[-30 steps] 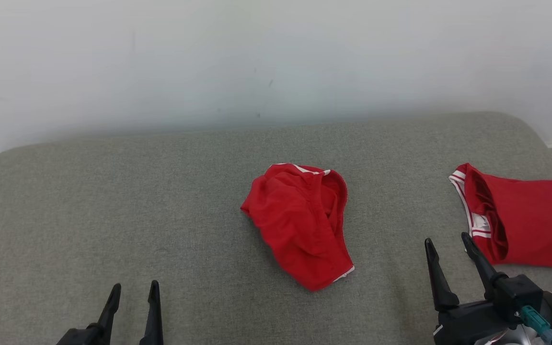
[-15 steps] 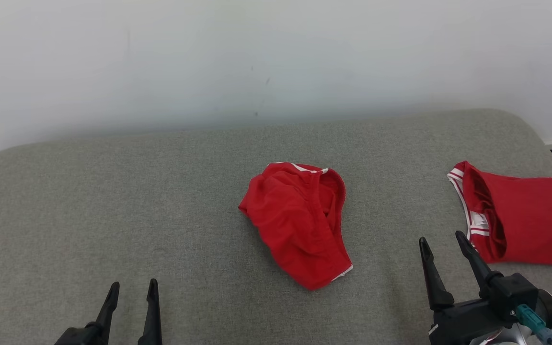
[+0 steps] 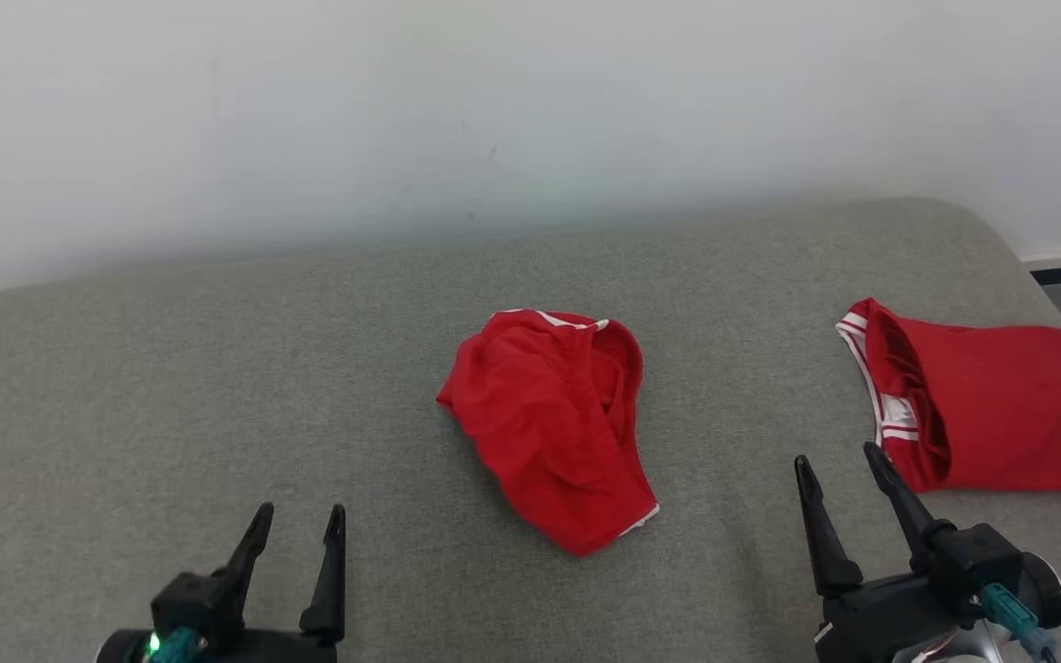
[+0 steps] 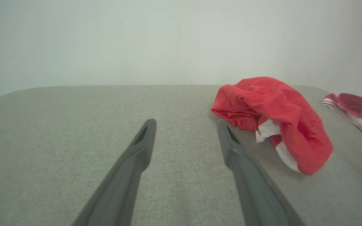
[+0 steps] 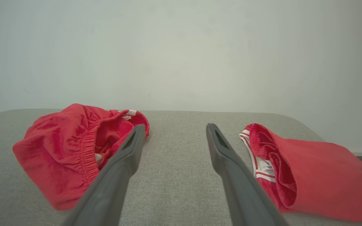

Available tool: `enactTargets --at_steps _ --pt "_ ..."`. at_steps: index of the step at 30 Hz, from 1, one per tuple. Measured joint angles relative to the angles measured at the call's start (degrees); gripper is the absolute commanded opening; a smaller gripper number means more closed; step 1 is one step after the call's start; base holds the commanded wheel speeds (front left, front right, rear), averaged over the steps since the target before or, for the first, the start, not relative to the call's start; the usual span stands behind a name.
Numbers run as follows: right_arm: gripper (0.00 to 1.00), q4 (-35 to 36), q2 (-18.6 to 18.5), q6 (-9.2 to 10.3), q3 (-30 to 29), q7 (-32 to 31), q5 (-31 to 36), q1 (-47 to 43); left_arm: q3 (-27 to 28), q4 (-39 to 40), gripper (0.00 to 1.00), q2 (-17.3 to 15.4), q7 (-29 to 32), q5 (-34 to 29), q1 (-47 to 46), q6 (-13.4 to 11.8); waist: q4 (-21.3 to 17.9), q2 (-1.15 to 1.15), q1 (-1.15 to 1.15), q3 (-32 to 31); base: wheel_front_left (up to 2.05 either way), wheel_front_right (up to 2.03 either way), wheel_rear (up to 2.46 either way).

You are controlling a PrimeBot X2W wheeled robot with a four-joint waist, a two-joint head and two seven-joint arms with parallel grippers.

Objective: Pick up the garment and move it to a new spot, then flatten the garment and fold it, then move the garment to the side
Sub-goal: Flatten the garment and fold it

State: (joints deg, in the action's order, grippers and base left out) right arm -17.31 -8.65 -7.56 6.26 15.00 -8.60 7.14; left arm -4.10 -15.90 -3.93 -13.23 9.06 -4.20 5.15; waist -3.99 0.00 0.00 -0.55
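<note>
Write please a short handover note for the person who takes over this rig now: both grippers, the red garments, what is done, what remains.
Left gripper: open, empty, low over the grey surface.
Right gripper: open, empty, between the two garments.
Crumpled red garment: middle of the surface, bunched, not gripped.
Flat red garment: at the right edge, looks laid flat and set aside.
Done: apparently the flat one only.
Left: pick up the crumpled one, move it, flatten, fold, put it aside.
</note>
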Motion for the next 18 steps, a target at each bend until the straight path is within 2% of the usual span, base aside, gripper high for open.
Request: enactTargets --at_steps 7,10,15,18 --pt "1.0 -0.18 0.27 0.0 0.96 0.01 -0.11 1.14 -4.45 1.1 1.0 -0.32 8.16 -0.25 -8.39 1.04 -3.54 0.0 0.0 0.68 0.0 0.0 0.0" --pt "1.0 -0.32 0.42 0.0 1.33 0.08 -0.13 1.23 -8.18 1.36 1.0 -0.27 14.62 -0.25 -12.19 1.53 -5.53 0.0 0.0 1.09 0.0 0.0 0.0" --pt "1.0 -0.38 0.69 0.0 2.18 0.09 -0.46 1.94 -14.54 -0.59 1.0 0.14 28.65 1.03 -17.67 1.94 -9.29 0.0 0.0 1.95 0.0 0.0 0.0" --pt "1.0 -0.34 1.08 0.0 2.59 0.09 -0.48 2.42 -18.5 -1.58 1.0 0.56 34.32 1.44 -20.84 2.01 -11.72 0.0 0.0 2.63 0.0 0.0 0.0"
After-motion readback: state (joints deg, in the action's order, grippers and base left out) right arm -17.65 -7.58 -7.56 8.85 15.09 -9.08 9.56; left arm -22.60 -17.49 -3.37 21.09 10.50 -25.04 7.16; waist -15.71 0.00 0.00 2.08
